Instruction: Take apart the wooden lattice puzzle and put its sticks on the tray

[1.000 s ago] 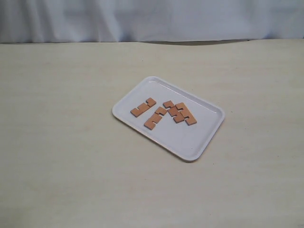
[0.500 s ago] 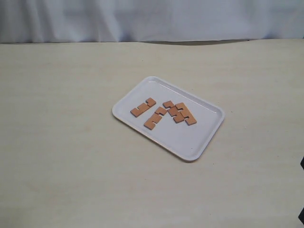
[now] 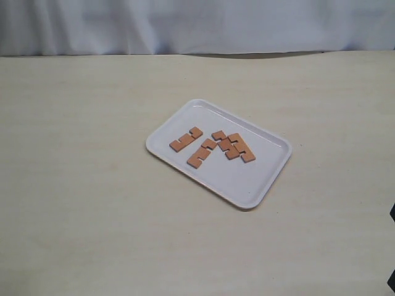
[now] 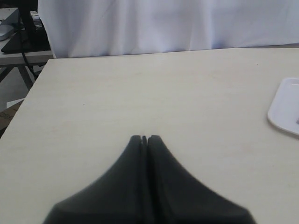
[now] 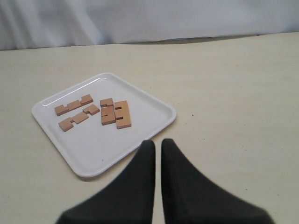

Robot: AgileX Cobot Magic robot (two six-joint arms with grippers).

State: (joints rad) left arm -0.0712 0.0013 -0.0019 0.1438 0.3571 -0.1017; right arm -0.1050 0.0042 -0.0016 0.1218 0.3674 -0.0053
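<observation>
The white tray [image 3: 247, 182] lies right of the table's middle, and several reddish-brown notched sticks lie flat on it. One stick [image 3: 186, 139] and another [image 3: 202, 153] lie apart, and a cluster [image 3: 234, 147] lies packed side by side. No standing hash-shaped lattice shows. In the right wrist view the tray [image 5: 93, 149] and its sticks [image 5: 117, 113] lie just beyond my right gripper [image 5: 158, 142]. That gripper is shut to a thin slit and holds nothing. My left gripper [image 4: 144, 138] is shut and empty over bare table, with the tray's corner [image 4: 286, 107] far off to one side.
The pale wooden table [image 3: 92, 185] ends at a white curtain [image 3: 185, 24] at the back. A dark sliver of the right arm [image 3: 392, 213] shows at the exterior view's right edge. Beyond the table's far corner stands a dark stand [image 4: 23, 37].
A dark bit of the right arm has come into the exterior view's right edge since a second ago. The tray and the sticks have not moved.
</observation>
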